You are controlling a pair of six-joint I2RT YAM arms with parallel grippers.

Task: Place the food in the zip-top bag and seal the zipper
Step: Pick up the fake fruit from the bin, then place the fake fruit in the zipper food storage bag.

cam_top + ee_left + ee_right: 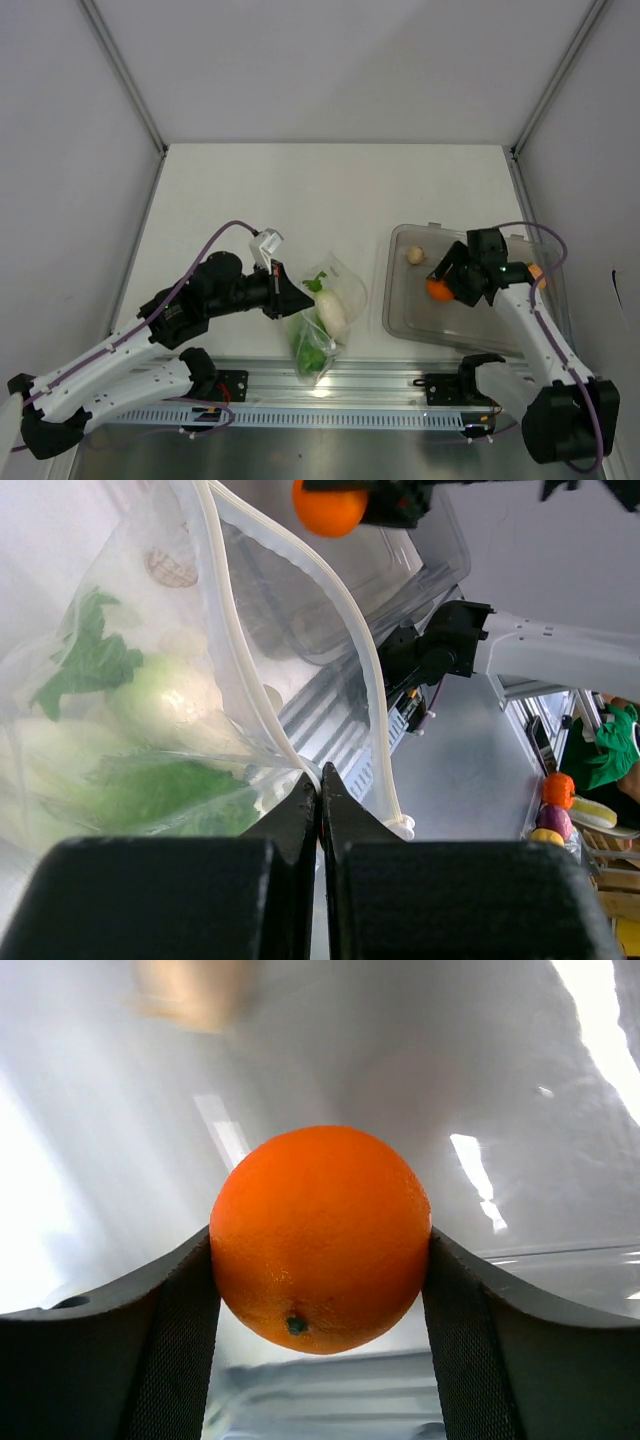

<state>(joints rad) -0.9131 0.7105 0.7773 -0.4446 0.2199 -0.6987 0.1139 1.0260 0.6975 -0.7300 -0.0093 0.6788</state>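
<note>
The clear zip-top bag [325, 320] lies at the table's near edge and holds the green lettuce head [318, 335]. My left gripper [298, 296] is shut on the bag's mouth edge, pinching the zipper strip [262, 705]; the lettuce [150, 740] shows through the plastic in the left wrist view. My right gripper [447, 280] is shut on the round orange [438, 289], holding it above the tray; the orange [320, 1238] sits between both fingers [160, 1340]. The pale egg-like piece [415, 255] lies in the tray. The reddish-orange fruit is at the tray's right edge, behind my right arm.
A rigid clear rectangular tray [400, 325] stands at the right under my right gripper. A metal rail [380, 385] runs along the table's near edge. White walls enclose the table on three sides.
</note>
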